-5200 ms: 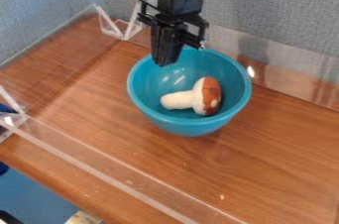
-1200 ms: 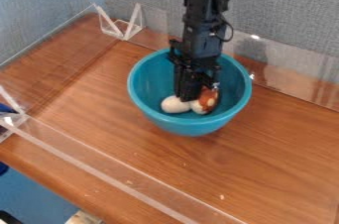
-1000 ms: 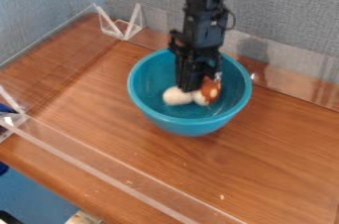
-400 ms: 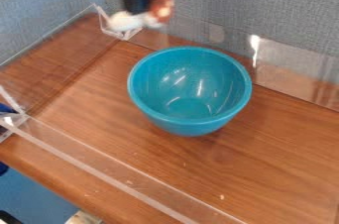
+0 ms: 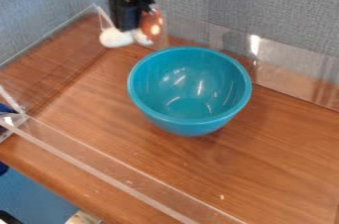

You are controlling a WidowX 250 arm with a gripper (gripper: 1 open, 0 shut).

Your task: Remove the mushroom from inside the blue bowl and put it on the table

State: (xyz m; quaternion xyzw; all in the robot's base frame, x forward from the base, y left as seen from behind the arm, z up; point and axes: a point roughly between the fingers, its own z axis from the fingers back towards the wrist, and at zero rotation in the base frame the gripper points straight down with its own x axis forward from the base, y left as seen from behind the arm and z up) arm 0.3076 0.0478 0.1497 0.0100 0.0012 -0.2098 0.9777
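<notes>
Near back panel (image 5: 199,32), tool-held mushroom (image 5: 137,32)

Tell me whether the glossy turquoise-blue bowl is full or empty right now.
Empty. The turquoise-blue bowl shows only its bare inside; the orange-capped toy mushroom hangs in the black gripper beyond its rim.

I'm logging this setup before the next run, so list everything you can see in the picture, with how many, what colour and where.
blue bowl: one, glossy turquoise-blue, near the middle of the table, nothing in it.
mushroom: one, cream-white stem with an orange-brown cap, held up in the air to the upper left of the bowl, outside it.
table: one, reddish-brown wood grain, fills most of the view.
acrylic panels: several, clear, low, standing along the table's edges.
backdrop: one, grey-blue fabric, behind the table.
gripper: one, black, coming down from the top left, its jaws shut on the mushroom.
</notes>
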